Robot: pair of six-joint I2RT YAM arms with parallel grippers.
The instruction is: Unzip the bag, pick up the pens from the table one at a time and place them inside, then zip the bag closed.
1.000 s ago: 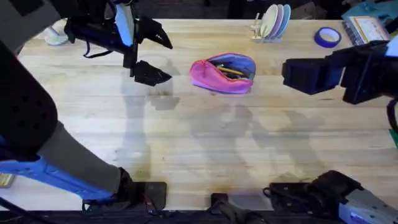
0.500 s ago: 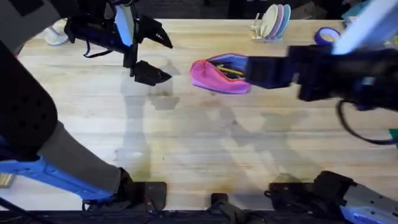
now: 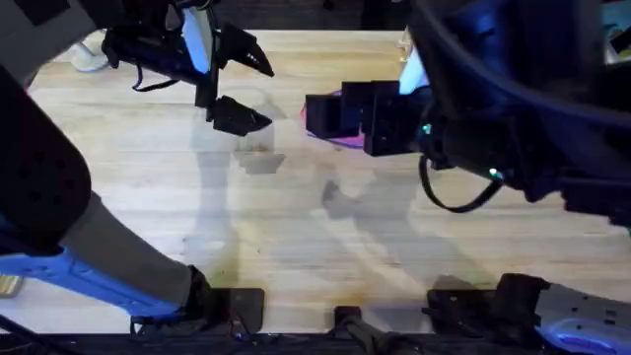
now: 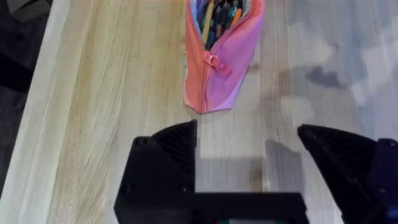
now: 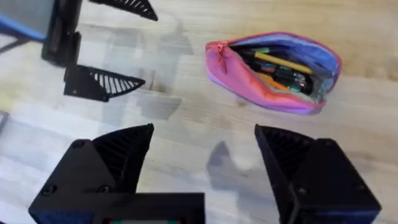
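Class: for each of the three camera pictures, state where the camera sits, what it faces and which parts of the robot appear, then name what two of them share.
Overhead: fixed above the arms' bases, facing down and forward over the table; shows the left tool and the right arm, large and dark.
Left wrist: on the left arm, facing the bag end-on; own open fingers at the bottom.
Right wrist: on the right arm, facing the open bag with pens inside; own tool open.
Shared: both wrist views show the unzipped bag.

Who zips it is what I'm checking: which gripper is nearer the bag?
The left gripper: in the overhead view the right one overlaps the pink bag, but from higher up, while the left gripper hangs lower, off to the bag's side, with a gap between them.
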